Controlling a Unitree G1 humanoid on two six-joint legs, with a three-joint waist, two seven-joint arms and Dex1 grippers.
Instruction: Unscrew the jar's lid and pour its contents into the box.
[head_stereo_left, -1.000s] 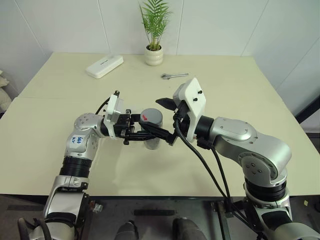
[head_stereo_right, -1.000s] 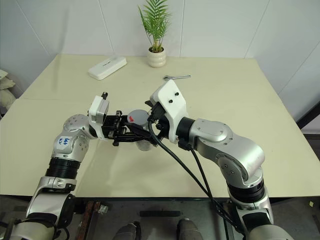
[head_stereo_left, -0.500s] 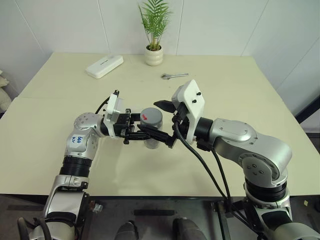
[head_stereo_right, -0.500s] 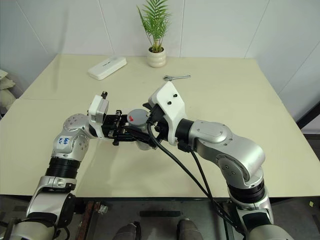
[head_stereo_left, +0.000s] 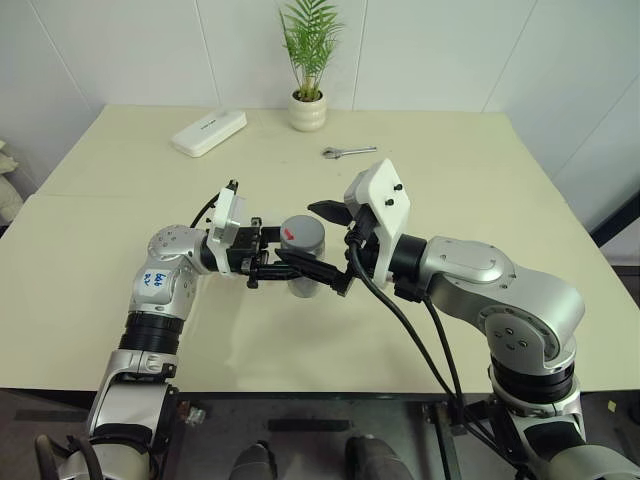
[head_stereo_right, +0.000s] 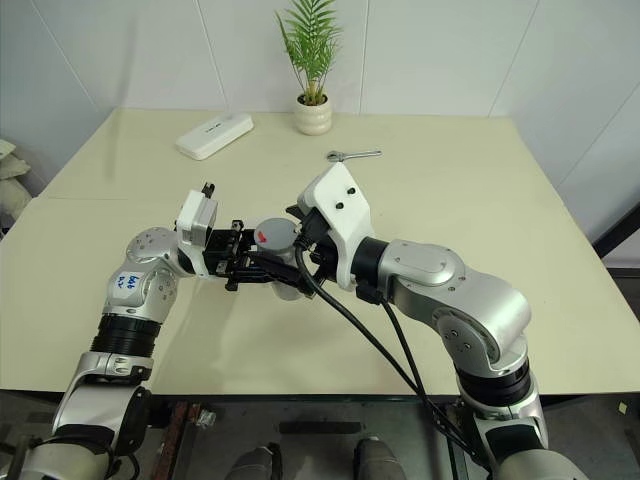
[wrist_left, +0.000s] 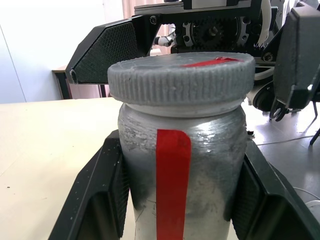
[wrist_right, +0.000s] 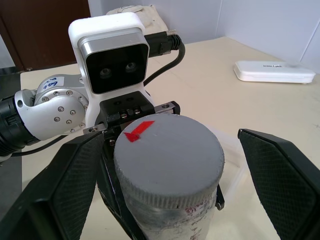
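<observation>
Held above the cream table (head_stereo_left: 120, 240), the silvery jar (wrist_left: 180, 165) with its red stripe is clamped in the left gripper (wrist_left: 175, 200), while the right gripper (wrist_right: 165, 165) gapes wide around the red-marked grey lid (wrist_right: 167, 162), no legible writing anywhere.

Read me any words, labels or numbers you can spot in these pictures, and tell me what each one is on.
Blue handwriting on a white sticker on the left arm: too small to read.
Dark print on the flat white case: too small to read.
Red stripe on the jar, red mark on the lid: plain tape, no text.
</observation>
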